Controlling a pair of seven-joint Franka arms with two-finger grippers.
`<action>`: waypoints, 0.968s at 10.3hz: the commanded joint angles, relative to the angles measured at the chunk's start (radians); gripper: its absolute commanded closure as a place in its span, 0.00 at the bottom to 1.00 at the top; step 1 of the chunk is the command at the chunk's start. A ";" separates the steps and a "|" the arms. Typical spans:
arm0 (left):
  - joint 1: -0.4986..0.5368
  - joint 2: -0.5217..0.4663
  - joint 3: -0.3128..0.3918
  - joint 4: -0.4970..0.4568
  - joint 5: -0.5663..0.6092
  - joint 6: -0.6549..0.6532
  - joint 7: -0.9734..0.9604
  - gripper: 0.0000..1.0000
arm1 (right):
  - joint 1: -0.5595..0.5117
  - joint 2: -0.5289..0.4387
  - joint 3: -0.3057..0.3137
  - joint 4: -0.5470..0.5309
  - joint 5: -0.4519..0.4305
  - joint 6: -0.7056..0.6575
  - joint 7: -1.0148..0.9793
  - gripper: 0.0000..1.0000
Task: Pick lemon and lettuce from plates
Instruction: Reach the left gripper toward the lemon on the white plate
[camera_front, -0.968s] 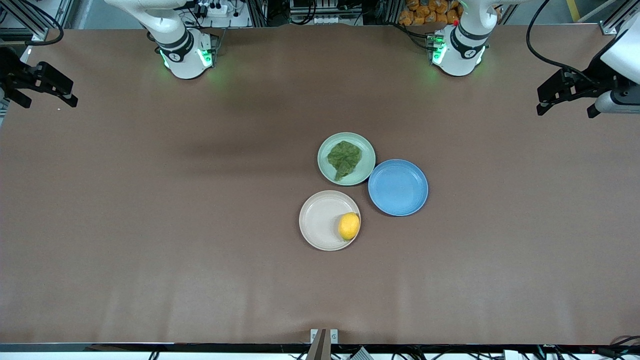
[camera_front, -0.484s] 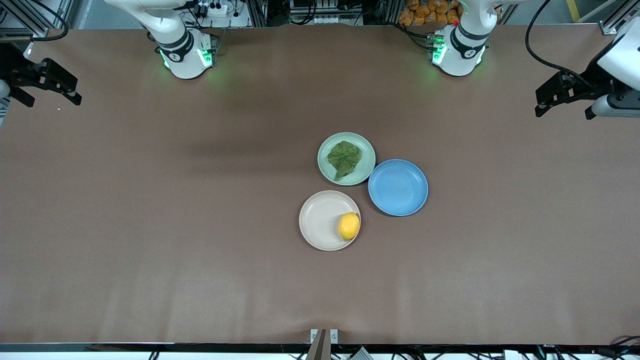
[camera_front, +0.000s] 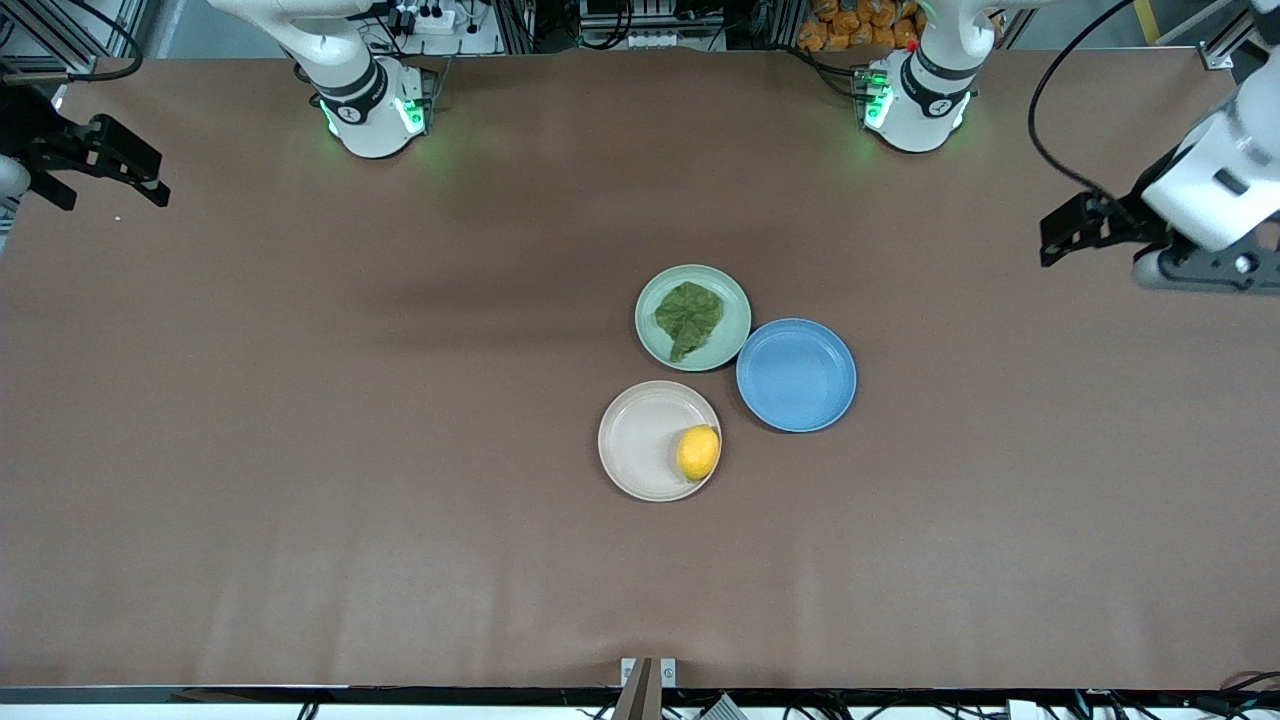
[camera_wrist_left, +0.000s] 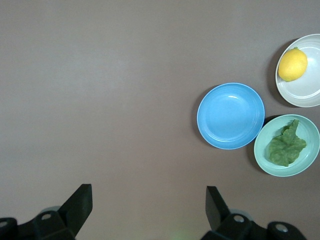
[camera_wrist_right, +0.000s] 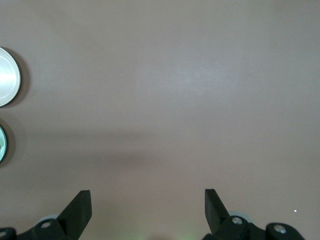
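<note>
We see the lemon (camera_front: 698, 452) lying on the beige plate (camera_front: 640, 440), at the rim toward the left arm's end of the table; its long axis runs roughly toward and away from the front camera, with its pointed tip on the end nearer to that camera. The lettuce leaf (camera_front: 688, 317) lies flat in the mint green plate (camera_front: 733, 300), its stem end pointing toward the front camera. A blue plate (camera_front: 796, 375) sits just beside both.

The left gripper (camera_front: 1055, 240) hangs over bare table at the left arm's end, fingers (camera_wrist_left: 80, 205) spread wide and holding nothing. The right gripper (camera_front: 155, 190) hangs over the table's edge at the right arm's end, fingers (camera_wrist_right: 80, 210) likewise wide apart and empty.
</note>
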 joint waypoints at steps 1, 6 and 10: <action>-0.036 0.102 -0.014 0.014 -0.020 0.057 -0.071 0.00 | -0.001 -0.008 0.000 0.002 0.001 0.001 0.011 0.00; -0.110 0.248 -0.015 0.019 -0.069 0.237 -0.178 0.00 | -0.001 -0.008 -0.003 0.008 0.003 -0.002 0.005 0.00; -0.228 0.355 -0.009 0.020 -0.063 0.434 -0.335 0.00 | -0.008 -0.008 -0.005 0.008 0.003 -0.001 0.013 0.00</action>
